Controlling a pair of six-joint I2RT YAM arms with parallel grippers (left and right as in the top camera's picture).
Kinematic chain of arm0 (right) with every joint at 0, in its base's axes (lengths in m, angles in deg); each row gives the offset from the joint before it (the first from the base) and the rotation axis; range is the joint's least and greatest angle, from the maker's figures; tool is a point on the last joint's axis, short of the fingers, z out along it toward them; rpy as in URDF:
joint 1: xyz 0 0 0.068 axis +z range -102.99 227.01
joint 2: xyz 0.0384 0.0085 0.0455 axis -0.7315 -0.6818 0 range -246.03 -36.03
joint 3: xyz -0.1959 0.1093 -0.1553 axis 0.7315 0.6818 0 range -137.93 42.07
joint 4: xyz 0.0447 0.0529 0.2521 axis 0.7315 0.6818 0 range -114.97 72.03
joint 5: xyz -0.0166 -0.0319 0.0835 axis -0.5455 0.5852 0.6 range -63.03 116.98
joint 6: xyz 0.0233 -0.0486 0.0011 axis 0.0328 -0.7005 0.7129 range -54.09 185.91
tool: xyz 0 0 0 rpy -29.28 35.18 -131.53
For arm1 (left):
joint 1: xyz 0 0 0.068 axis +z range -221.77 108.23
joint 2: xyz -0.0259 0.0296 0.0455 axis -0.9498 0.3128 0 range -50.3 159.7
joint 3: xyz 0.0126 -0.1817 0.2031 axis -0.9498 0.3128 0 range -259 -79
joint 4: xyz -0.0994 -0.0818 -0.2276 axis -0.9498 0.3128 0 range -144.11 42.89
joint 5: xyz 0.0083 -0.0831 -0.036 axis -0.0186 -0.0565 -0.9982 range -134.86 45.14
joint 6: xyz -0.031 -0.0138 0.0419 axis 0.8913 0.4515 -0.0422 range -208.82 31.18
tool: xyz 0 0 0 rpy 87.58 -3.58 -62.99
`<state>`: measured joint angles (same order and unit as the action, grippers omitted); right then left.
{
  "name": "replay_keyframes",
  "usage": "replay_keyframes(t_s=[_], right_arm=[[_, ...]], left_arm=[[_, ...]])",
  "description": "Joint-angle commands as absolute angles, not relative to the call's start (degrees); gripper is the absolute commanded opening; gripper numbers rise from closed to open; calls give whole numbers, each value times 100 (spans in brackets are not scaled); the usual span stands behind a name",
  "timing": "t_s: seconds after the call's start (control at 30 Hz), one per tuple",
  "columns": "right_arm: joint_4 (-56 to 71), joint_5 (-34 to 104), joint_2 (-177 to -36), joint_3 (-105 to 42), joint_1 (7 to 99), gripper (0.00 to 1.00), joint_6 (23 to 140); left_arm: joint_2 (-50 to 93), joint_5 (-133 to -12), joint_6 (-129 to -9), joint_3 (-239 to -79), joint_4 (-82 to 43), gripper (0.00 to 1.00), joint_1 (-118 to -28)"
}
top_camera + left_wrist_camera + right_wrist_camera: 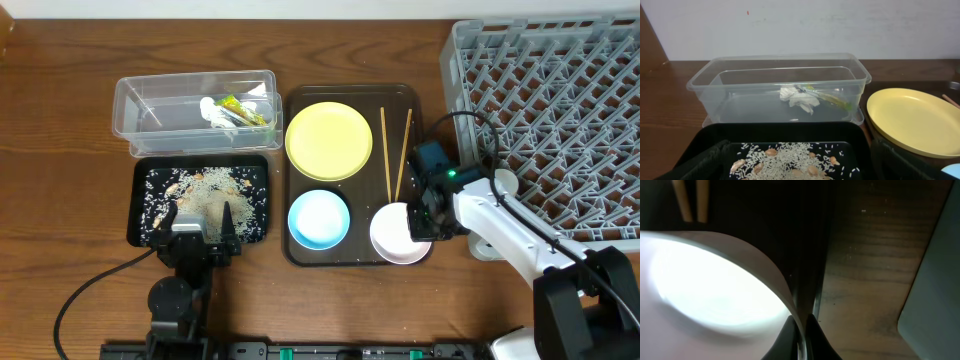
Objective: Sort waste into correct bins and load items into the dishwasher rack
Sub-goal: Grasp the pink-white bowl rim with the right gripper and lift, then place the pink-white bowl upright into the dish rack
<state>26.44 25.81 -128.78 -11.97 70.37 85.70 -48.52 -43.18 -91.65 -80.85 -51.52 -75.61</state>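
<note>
The clear tub (150, 100) holds the green-yellow wrapper (247, 110) and the white paper scrap (215, 113); both also show in the left wrist view, wrapper (832, 98) and paper scrap (799, 97). The black tray (143, 215) holds rice crumbs (205, 187). My left gripper (205, 222) is open and empty over the tray's near edge. The yellow plate (329, 140), blue bowl (319, 218), chopsticks (395, 150) and white-pink bowl (392, 235) lie on the brown serving tray. My right gripper (425, 215) is shut on the white-pink bowl's rim (710, 285). The grey rack (560, 110) stands at the right.
The brown serving tray (350, 93) sits between the bins and the rack. A small white round thing (507, 183), maybe the cup, shows in the rack's left side, partly hidden by my right arm. A black cable runs over the rack's left corner.
</note>
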Motion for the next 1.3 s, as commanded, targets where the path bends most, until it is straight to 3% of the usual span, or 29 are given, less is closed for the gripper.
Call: replay_keyframes(t_s=[0.0,0.2,0.4,0.63,0.9,1.27], right_arm=[[2743,2484,-12744,-1334,6984,1,8625],[3300,1418,-11979,-2062,6973,1,8957],[3256,-1459,-11020,-3024,6914,1,9550],[2408,-4370,-10882,-3044,6562,1,9545],[2321,-5021,-11870,-3024,5563,1,9281],[1322,-4619,-12963,-3024,5566,1,8455]], left_arm=[[-4852,-4292,-9137,-7923,-5012,90,-7528],[-4852,-4290,-9137,-7923,-5012,90,-7528],[-4852,-4292,-9137,-7923,-5012,90,-7528],[-4852,-4292,-9137,-7923,-5012,90,-7528],[-4852,-4290,-9137,-7923,-5012,90,-7528],[-4852,-4290,-9137,-7923,-5012,90,-7528]])
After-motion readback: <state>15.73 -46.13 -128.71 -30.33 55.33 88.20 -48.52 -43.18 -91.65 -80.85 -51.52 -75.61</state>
